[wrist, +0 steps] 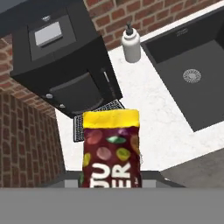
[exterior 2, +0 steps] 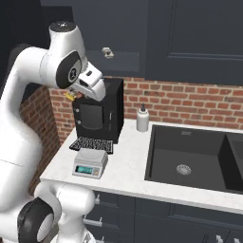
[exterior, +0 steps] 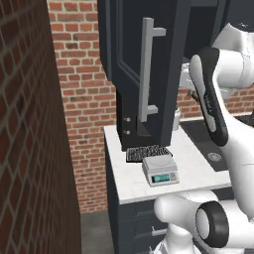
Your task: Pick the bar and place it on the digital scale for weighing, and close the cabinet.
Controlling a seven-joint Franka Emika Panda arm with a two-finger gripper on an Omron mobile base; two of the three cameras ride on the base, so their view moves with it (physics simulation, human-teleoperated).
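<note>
Hidden: the end effector's [exterior 2: 72, 96] fingertips sit behind the wrist in the right base view, with only a yellow scrap of the bar [wrist: 111, 148] poking out beside it; the hand view cuts off the bar's lower end.
End effector: clamped on the bar, held high above the surface [exterior 2: 128, 166], in front of the black appliance [exterior 2: 98, 111].
Bar: flat oblong packet, glossy maroon with a yellow top band, round coloured blobs and white letters only partly readable.
Scale [exterior: 160, 170]: small light-grey square with a smooth flat platform, nothing on it, and a teal display on its front; it stands on the surface near the front edge, just in front of the tray [exterior: 148, 153]. In the hand view the bar covers it.
Tray: dark, ribbed, rectangular, lying between scale and appliance; the bar hides part of it in the hand view.
Cabinet [exterior: 149, 64]: dark navy, panelled door standing open, swung out over the surface; long grey vertical handle [exterior: 147, 69]; its top is cut off by the left base view.
Appliance: boxy, matte black, glass front; the open door hides most of it in the left base view.
Surface: white, faintly speckled stone look.
Sink [exterior 2: 190, 159]: deep, dark, rectangular, round metal drain.
Bottle [exterior 2: 142, 118]: small, white, pump top, by the brick wall [exterior 2: 190, 102].
Small pale thing high on the cabinets: too small to make out.
</note>
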